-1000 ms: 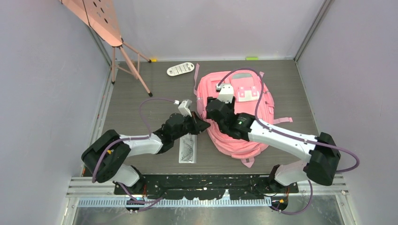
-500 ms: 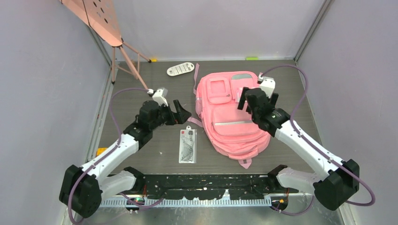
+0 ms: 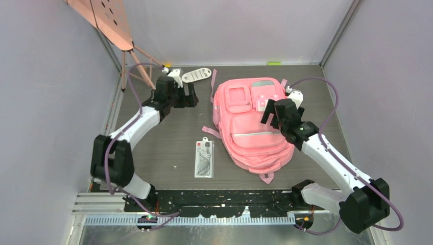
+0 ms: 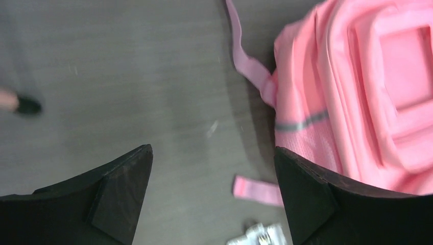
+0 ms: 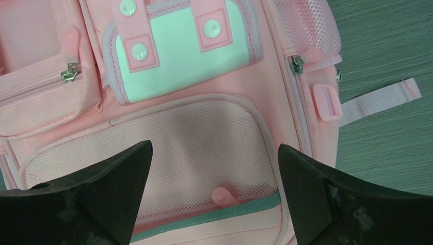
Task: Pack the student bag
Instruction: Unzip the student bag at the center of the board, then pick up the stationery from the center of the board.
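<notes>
The student bag lies flat on the table's middle right, front pockets up, grey trim at the far end. My right gripper hovers open over its upper right part. In the right wrist view the gripper stands above the bag's mesh pocket, below a white snap patch, holding nothing. My left gripper is open over bare table, left of the bag. In the left wrist view it has table, a strap end and a packet's tip between its fingers, with the bag at right. A flat packet lies near the front.
A white oblong device lies at the far edge, just beyond my left gripper. A pink stand with thin legs occupies the far left corner. Loose pink straps trail off the bag's left side. Walls close in left, right and back.
Both grippers left the bag's upper left area and opened. The left arm swung far left toward the white device; the right moved to the bag's right side.
</notes>
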Tool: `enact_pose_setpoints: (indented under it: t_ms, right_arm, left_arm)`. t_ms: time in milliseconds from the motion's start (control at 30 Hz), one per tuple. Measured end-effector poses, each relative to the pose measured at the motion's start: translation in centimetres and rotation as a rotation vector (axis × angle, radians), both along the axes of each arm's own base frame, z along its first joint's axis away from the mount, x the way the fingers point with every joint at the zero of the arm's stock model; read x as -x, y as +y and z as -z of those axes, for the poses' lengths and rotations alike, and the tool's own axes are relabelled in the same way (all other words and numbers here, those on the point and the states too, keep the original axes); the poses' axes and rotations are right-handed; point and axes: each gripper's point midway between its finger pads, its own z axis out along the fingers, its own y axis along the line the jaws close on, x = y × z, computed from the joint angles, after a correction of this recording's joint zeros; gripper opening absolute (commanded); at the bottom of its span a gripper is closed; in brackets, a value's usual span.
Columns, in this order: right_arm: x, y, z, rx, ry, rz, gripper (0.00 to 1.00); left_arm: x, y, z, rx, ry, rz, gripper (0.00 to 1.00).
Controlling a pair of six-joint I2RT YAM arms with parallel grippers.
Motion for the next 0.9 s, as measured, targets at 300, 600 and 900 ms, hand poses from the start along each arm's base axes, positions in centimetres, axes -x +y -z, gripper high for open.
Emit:
enact_pose_setpoints:
  t_ms: [300, 600, 900]
  right_arm:
    - [0.1, 0.4, -0.4, -0.044, -0.044, -0.023, 1.00]
    - [0.2, 0.6, 0.4, -0.063, -0.043, -0.036, 1.00]
    - [0.2, 0.2, -0.1, -0.073, -0.060, -0.026, 1.00]
  left_arm:
    - [-10.5, -0.8, 2.1, -0.366, -0.155, 0.221, 0.92]
    - [-15.7, 0.1, 8.6, -0.652, -0.169, 0.367, 0.91]
    - [-20.5, 0.9, 10.5, -0.861, -0.230, 0.382, 0.81]
